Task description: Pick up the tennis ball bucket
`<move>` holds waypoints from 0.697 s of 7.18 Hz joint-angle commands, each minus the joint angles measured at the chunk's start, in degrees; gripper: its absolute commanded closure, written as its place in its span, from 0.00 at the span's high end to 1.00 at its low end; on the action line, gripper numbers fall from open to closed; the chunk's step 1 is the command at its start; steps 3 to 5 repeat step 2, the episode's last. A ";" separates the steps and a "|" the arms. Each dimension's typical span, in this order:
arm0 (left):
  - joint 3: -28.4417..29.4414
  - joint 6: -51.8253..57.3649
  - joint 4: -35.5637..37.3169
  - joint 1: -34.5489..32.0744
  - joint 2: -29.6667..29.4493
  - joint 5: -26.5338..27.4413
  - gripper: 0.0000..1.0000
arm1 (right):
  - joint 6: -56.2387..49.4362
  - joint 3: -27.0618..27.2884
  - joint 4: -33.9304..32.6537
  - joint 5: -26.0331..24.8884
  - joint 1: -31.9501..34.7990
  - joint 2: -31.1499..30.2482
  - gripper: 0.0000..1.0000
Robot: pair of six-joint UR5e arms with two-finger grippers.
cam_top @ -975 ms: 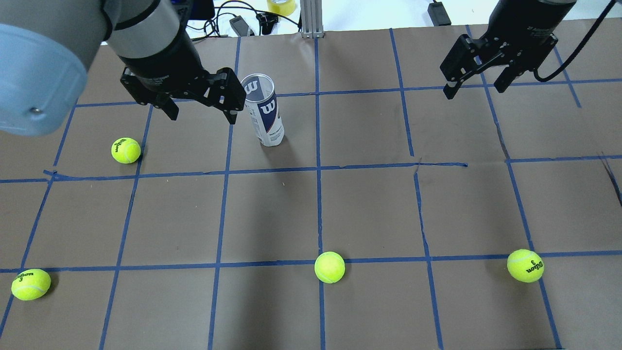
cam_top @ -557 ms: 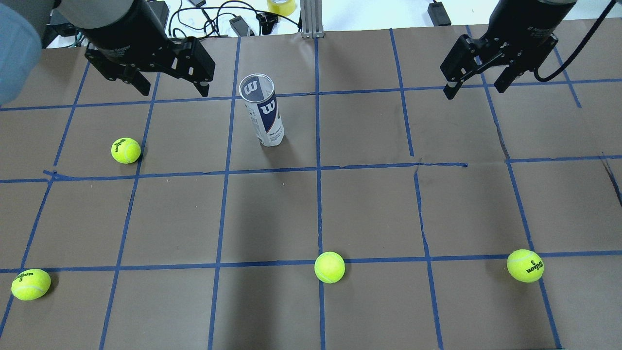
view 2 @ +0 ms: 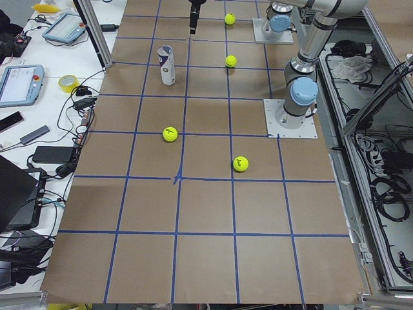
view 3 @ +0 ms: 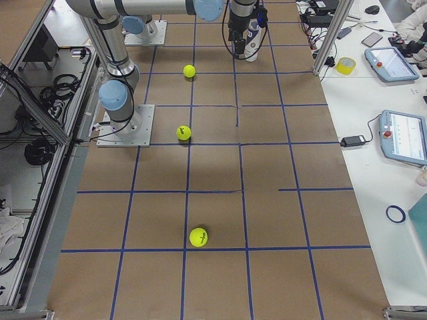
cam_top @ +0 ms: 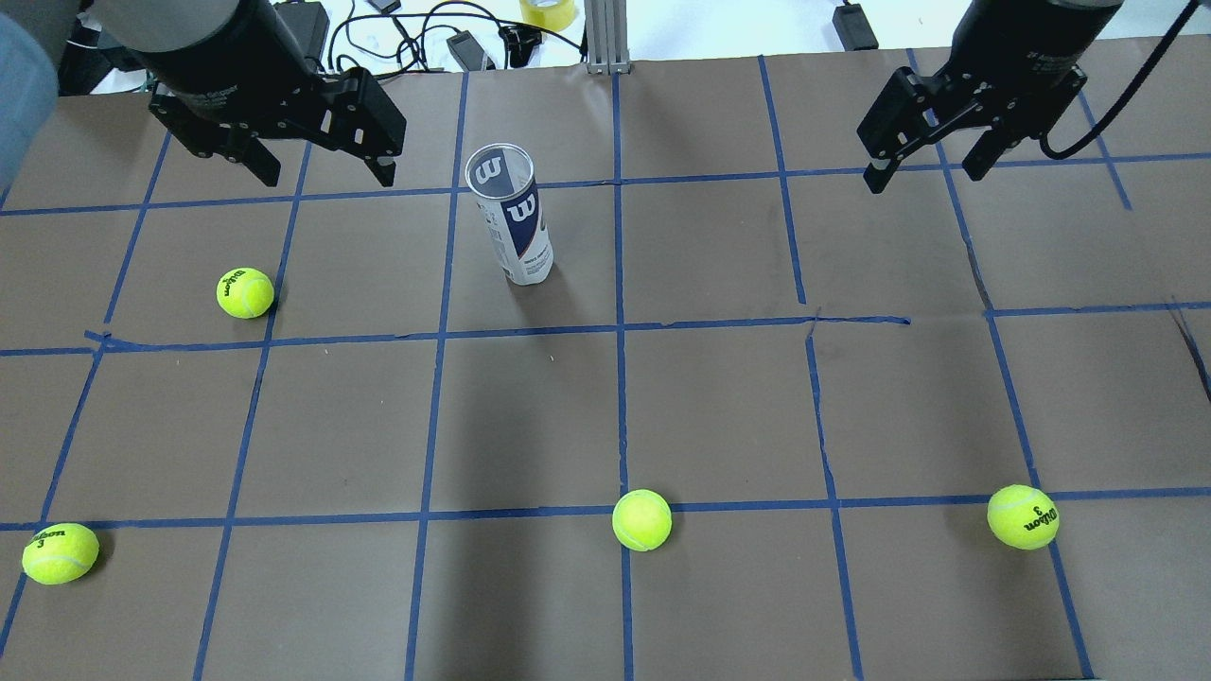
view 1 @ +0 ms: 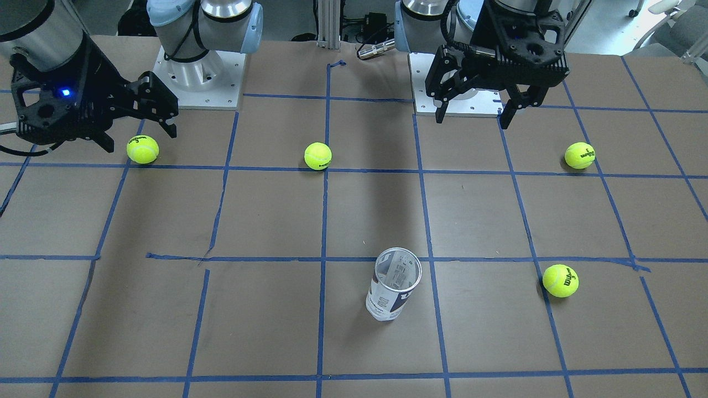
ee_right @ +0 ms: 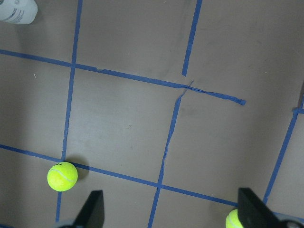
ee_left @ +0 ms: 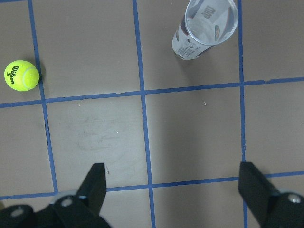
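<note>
The tennis ball bucket [cam_top: 511, 222] is a clear tube with a white and navy Wilson label. It stands upright and empty on the brown paper, and also shows in the front view [view 1: 394, 284] and the left wrist view [ee_left: 205, 28]. My left gripper [cam_top: 326, 175] is open and empty. It hangs above the table to the left of the bucket, apart from it, and shows in the front view [view 1: 473, 119] too. My right gripper [cam_top: 925, 175] is open and empty, far off at the right.
Several yellow-green tennis balls lie on the taped grid: one left of the bucket [cam_top: 245, 292], one at the near left [cam_top: 60, 552], one near the middle [cam_top: 641, 519], one at the near right [cam_top: 1023, 516]. Cables and a tape roll [cam_top: 547, 11] lie past the far edge.
My left gripper, open throughout, has drawn back from right beside the bucket, leftward and toward the far edge. The bucket, the balls and the right arm have not moved.
</note>
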 commanded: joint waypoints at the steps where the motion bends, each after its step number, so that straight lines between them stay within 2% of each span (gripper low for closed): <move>1: -0.25 0.01 0.01 -0.08 0.17 -0.10 1.00 | 0.00 0.00 0.00 0.04 0.00 0.00 1.00; 5: -0.34 0.01 0.01 -0.08 0.17 -0.01 1.00 | 0.00 0.00 0.00 -0.05 0.00 0.00 1.00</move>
